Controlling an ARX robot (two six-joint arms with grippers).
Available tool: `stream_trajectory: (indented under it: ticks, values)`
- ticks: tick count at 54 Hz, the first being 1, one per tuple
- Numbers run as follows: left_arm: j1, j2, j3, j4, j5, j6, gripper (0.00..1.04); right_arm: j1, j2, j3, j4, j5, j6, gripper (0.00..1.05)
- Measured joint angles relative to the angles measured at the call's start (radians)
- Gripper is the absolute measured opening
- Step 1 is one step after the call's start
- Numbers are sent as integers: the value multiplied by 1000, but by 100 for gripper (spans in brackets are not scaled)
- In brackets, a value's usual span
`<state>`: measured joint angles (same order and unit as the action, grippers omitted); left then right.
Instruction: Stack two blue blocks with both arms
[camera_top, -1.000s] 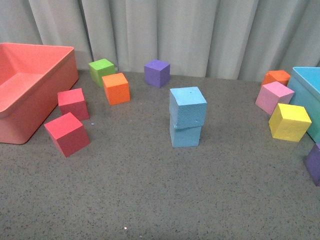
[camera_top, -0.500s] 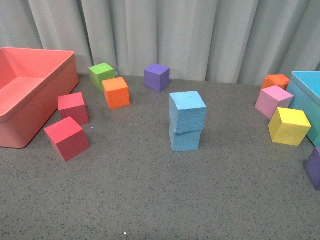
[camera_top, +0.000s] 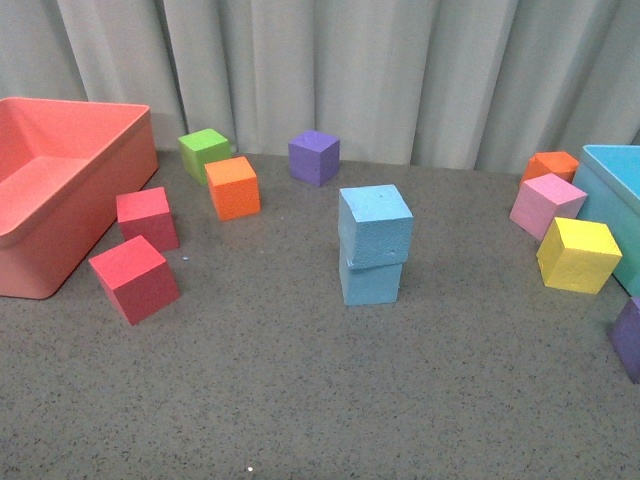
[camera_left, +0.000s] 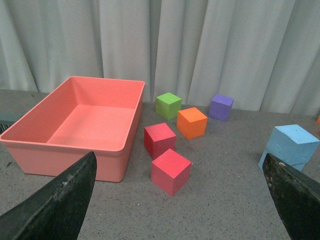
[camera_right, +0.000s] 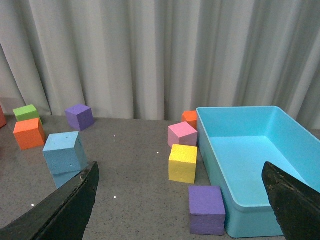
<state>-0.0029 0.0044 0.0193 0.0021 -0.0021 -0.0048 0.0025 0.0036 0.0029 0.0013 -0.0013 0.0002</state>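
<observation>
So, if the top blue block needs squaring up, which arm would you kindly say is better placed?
Neither clearly: the blue stack sits off to the left of the right arm's open fingers; from the left wrist the stack sits about as near, off to the right.

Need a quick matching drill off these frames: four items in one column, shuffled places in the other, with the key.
Items:
1. upper blue block
2. yellow cube
3. green cube
4. red bin

Places:
A. far left of the table
B. beside the turquoise bin
C. resting on the lower blue block
D. just behind the orange cube

Pairs: 1-C, 2-B, 3-D, 4-A
</observation>
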Motion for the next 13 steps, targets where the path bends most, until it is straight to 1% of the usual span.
stream_trajectory:
  ticks: [13]
  values:
    - [0,0,0,0,0,0,98,0,0,0,0,0,0,95]
